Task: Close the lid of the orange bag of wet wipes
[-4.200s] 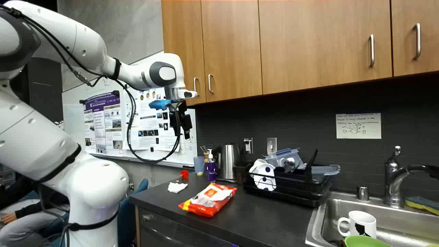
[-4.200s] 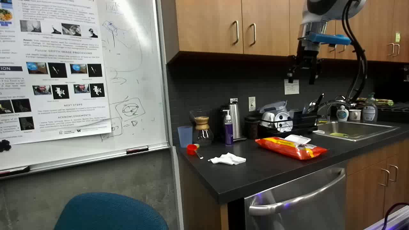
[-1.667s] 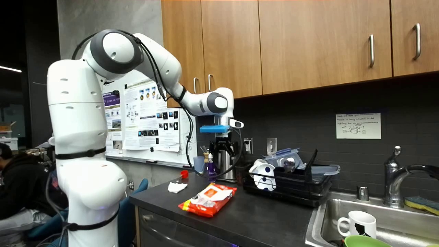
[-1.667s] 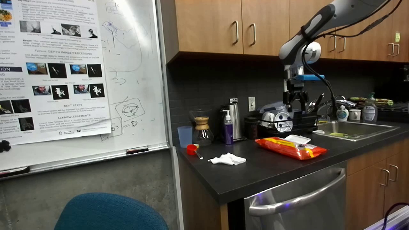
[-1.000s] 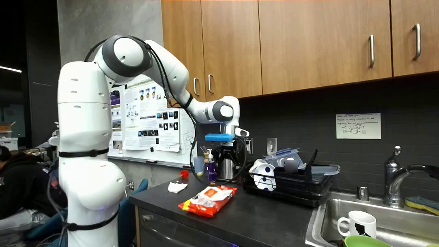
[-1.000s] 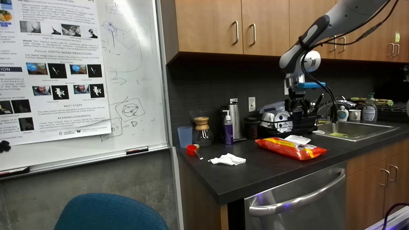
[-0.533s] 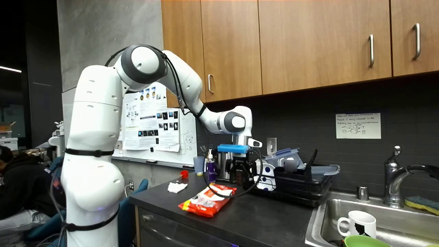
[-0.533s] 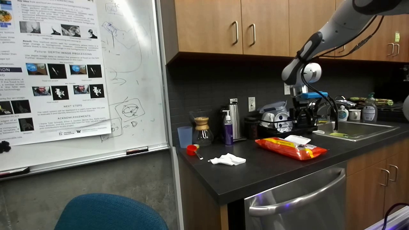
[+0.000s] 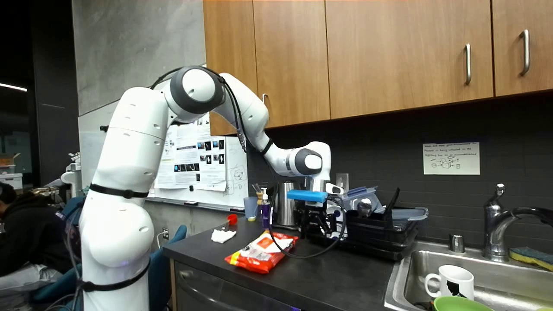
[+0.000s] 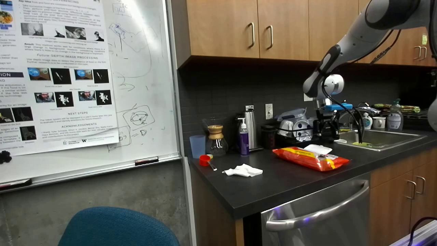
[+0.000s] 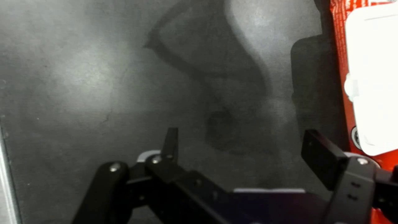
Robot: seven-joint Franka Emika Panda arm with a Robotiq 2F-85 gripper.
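The orange bag of wet wipes (image 9: 255,259) lies flat on the dark counter; it also shows in an exterior view (image 10: 307,160) and at the right edge of the wrist view (image 11: 388,161). Its white lid (image 10: 319,149) stands open, swung toward the dish rack side; it also shows in the wrist view (image 11: 374,77), cut off by the frame. My gripper (image 11: 241,132) is open with nothing between its fingers. It hangs above the counter beside the bag, between bag and rack, also seen in both exterior views (image 9: 319,229) (image 10: 327,133). The right finger (image 11: 323,158) is nearest the bag.
A black dish rack (image 9: 380,239) with dishes stands close behind the gripper. A steel kettle (image 9: 287,203) and purple pump bottle (image 10: 244,142) stand along the back. A white crumpled wipe (image 10: 243,170) and red scoop (image 10: 205,160) lie left. The sink (image 10: 385,147) is to the right.
The arm has come down from high up and moved rightward in the first exterior view over the last few seconds, to beside the rack. The bag and its lid have not moved.
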